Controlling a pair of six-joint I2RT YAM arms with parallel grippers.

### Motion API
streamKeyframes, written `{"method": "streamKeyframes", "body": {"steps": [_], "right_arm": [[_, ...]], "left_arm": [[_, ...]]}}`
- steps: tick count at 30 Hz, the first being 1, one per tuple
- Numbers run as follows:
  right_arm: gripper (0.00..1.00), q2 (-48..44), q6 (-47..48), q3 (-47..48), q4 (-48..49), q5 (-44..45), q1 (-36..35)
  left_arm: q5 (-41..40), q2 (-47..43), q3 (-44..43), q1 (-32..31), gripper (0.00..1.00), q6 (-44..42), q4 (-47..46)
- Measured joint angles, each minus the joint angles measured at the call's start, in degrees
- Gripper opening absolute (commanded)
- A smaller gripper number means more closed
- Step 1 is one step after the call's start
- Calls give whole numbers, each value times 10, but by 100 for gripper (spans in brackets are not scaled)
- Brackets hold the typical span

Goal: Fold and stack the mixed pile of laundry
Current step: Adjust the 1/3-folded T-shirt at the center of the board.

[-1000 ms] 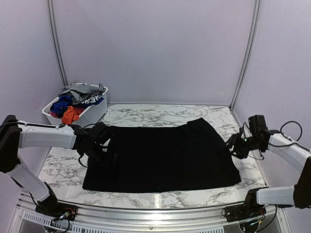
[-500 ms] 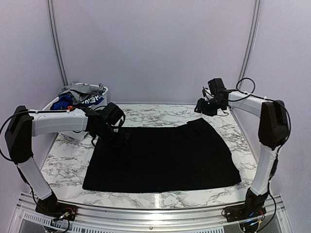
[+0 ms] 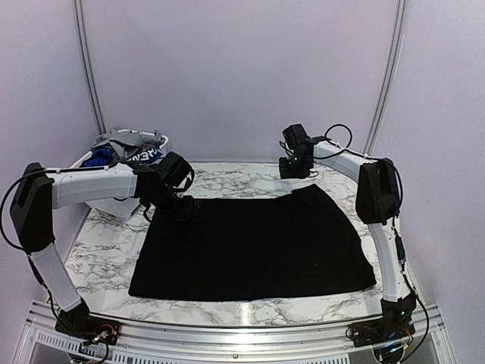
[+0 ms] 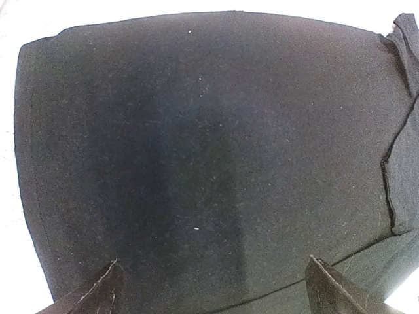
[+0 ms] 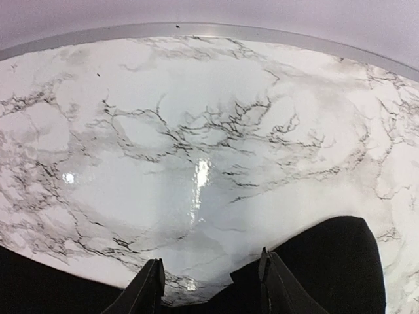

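Observation:
A large black garment (image 3: 254,246) lies spread flat on the marble table (image 3: 98,250); the left wrist view is filled by it (image 4: 209,150). My left gripper (image 3: 184,206) hovers over its far left corner, open wide (image 4: 213,294) with only cloth beneath. My right gripper (image 3: 294,171) hangs over the garment's far edge, open (image 5: 211,288) with nothing between its fingers, above bare marble and the black hem (image 5: 327,261). The rest of the mixed laundry pile (image 3: 125,145), grey, blue and black pieces, sits in the basket.
The white plastic basket (image 3: 120,206) stands at the far left corner, partly behind my left arm. Lilac walls close the table at the back and both sides. Bare marble (image 5: 196,131) shows beyond the garment's far edge.
My right arm has swung from the table's right edge to the far edge, its jaws narrowing somewhat. My left gripper has moved from the garment's left side to its far left corner.

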State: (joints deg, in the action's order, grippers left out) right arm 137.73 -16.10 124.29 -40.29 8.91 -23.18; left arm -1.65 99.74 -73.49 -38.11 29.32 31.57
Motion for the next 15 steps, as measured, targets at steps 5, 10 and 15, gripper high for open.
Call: {"method": "streamKeyframes", "body": {"steps": [5,10,15], "right_arm": [[46,0,16,-6,-18,38,-2],[46,6,25,-16,-23,52,-2],[46,28,27,-16,-23,50,-2]], "left_arm": [[0,7,-6,7,99,-1,0],[1,23,-10,9,99,-3,0],[1,34,-13,12,99,-3,1]]}}
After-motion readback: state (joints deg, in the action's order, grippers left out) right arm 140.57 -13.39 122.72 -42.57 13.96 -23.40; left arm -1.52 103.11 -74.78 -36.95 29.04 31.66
